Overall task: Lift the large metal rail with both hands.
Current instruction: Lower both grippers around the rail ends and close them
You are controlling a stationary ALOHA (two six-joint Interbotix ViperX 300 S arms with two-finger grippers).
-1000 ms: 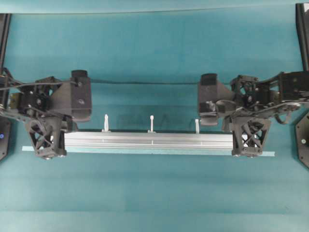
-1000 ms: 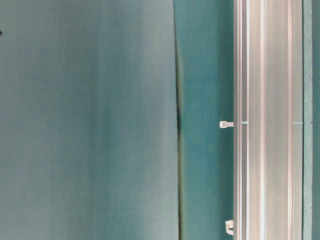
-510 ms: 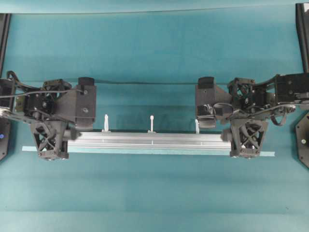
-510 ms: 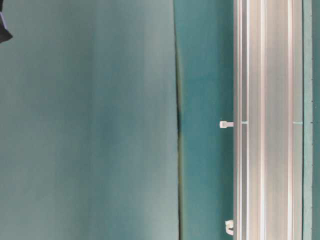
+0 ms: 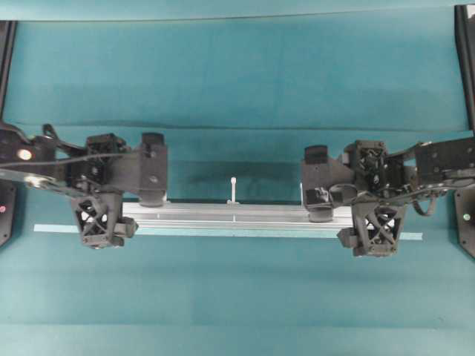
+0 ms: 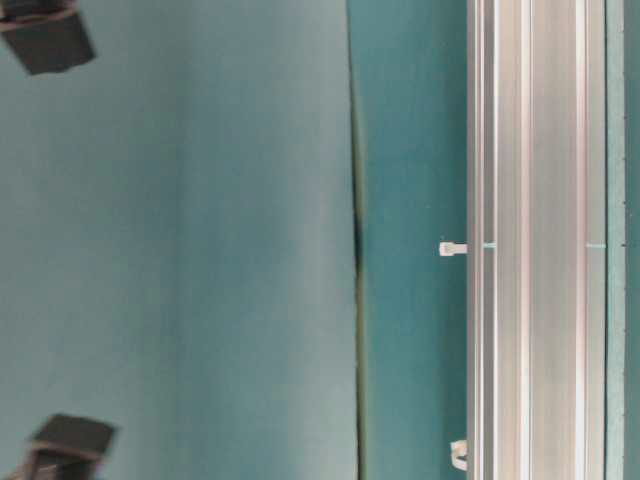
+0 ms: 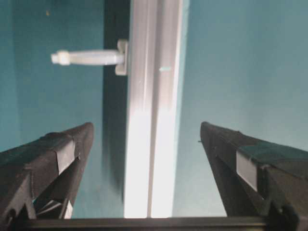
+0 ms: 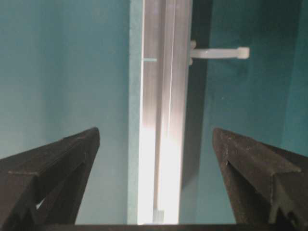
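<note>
The left gripper (image 5: pixel 125 215) stands with its jaws spread wide, one finger (image 7: pixel 53 159) on either side of the large metal rail (image 5: pixel 230 216) and neither touching it; the left wrist view shows clear teal gaps between the pads and the metal. The right gripper (image 5: pixel 347 216) is likewise wide open, straddling the opposite end, with nothing held. Seen from overhead, the rail lies flat on the teal table (image 5: pixel 237 297) just below centre, running from 9 o'clock to 3 o'clock, with the left gripper over its 9 o'clock end and the right gripper over its 3 o'clock end.

The rail looks like rigid aluminium extrusion: stiff, unlikely to sag between two holds, and probably moderate in weight for its length. Its bright grooved faces look smooth, so a light pinch could slip; the flat side walls seem the best place for the pads, squarely across the width near each end, as the grippers now stand. Whitish pegs (image 5: pixel 233 190) stick out toward 12 o'clock from one side; the pads should stay clear of them. A thin pale tape strip (image 5: pixel 415 236) lies on the table just at the rail's 6 o'clock side and is no part of the lift.

No container appears in any view.
</note>
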